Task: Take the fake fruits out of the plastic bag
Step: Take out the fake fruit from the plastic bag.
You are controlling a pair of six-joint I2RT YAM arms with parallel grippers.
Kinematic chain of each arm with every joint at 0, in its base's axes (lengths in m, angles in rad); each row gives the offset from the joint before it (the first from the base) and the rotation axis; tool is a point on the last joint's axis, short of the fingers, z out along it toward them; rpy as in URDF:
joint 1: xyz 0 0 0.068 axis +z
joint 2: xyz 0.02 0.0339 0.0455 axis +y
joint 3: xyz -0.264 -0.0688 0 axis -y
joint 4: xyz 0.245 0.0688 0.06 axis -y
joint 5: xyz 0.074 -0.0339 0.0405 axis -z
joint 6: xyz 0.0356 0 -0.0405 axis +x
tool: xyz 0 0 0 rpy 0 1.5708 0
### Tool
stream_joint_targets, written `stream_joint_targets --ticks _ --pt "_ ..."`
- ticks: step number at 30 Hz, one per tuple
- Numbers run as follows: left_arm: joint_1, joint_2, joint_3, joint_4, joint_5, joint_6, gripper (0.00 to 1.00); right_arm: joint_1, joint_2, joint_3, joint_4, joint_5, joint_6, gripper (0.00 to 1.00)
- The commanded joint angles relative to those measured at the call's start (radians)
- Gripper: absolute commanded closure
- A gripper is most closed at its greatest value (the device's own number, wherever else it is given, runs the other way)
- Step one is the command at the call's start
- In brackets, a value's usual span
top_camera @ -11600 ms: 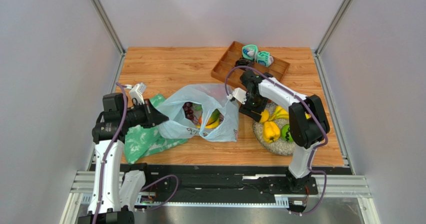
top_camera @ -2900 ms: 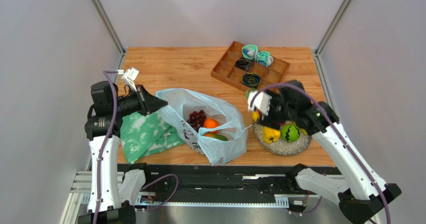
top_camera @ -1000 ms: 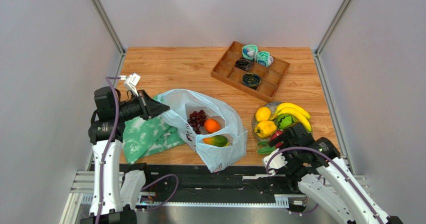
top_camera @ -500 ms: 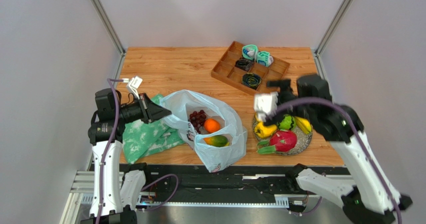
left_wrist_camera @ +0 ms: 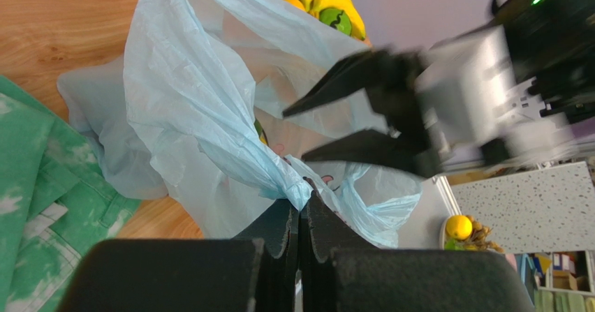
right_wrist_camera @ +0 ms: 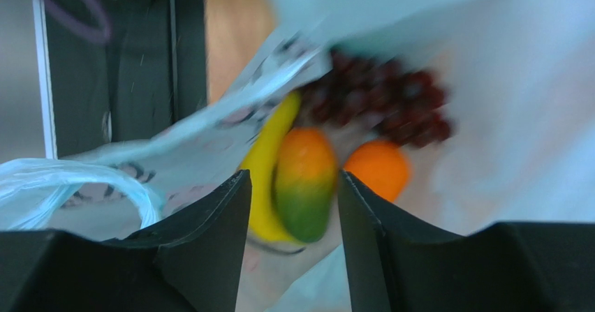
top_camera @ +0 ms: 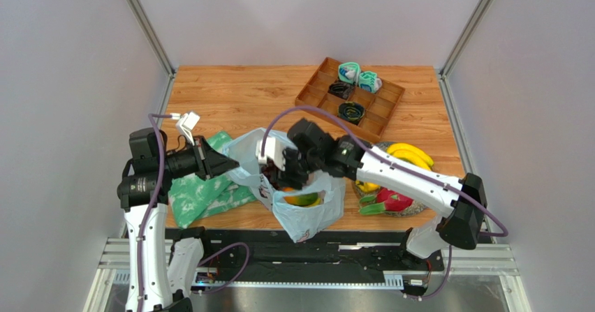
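The pale-blue plastic bag lies open at the table's front middle. My left gripper is shut on its left rim, and the pinch shows in the left wrist view. My right gripper is open above the bag's mouth, empty. In the right wrist view its jaws straddle a mango without touching it. Beside the mango lie an orange, purple grapes and a yellow banana. Bananas, a dragon fruit and a yellow pepper lie on the plate.
A green-and-white cloth lies under the bag's left side. A wooden tray with rolled items stands at the back right. The right arm stretches across the plate toward the bag.
My right arm has swung from above the plate leftward and up to the bag's mouth. The dragon fruit stays on the plate. My left gripper still holds the bag's rim.
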Motion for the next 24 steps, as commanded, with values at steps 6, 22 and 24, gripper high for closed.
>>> stream_joint_targets --ticks 6,22,24 --pt "0.004 -0.069 -0.065 0.037 -0.106 -0.080 1.00 0.179 -0.178 -0.386 0.040 -0.018 -0.136 0.44" --pt "0.016 -0.160 -0.141 -0.210 -0.458 -0.080 1.00 0.116 -0.026 -0.342 0.169 0.249 -0.007 0.09" --pt "0.019 -0.166 -0.165 -0.187 -0.406 -0.087 1.00 0.116 0.023 -0.335 0.152 0.230 -0.019 0.06"
